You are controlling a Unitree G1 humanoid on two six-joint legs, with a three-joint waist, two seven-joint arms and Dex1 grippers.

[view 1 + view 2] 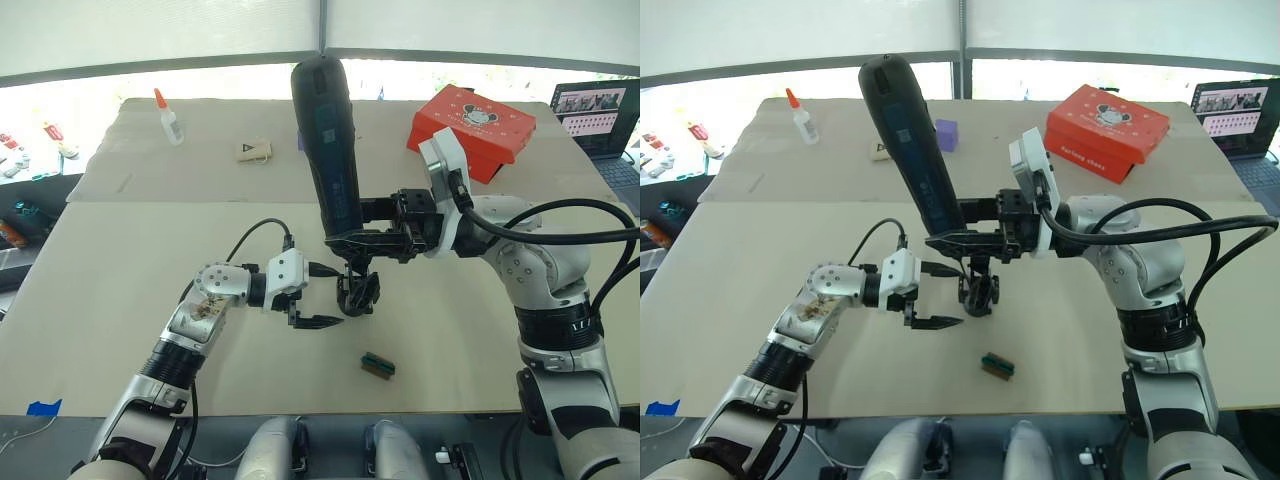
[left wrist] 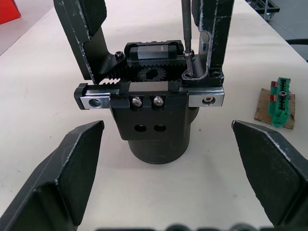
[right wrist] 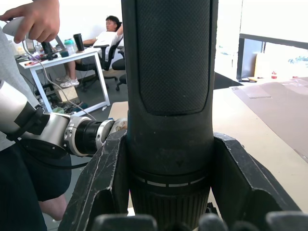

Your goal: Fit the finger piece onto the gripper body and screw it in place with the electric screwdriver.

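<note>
Right end effector (image 1: pixel 352 243) clamps the electric screwdriver (image 1: pixel 327 140) upright, bit on the gripper body (image 2: pixel 153 113) screw, while left end effector (image 1: pixel 318 296) waits wide open

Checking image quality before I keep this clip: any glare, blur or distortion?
Left eye view: windows behind blown out. Left wrist view: gripper body sharp, left gripper fingers soft. Right wrist view: electric screwdriver dark against a bright room.

table (image 1: pixel 120 300) | gripper body (image 1: pixel 357 291), green block (image 1: pixel 378 366), glue bottle (image 1: pixel 170 117), red box (image 1: pixel 472 128)
</note>
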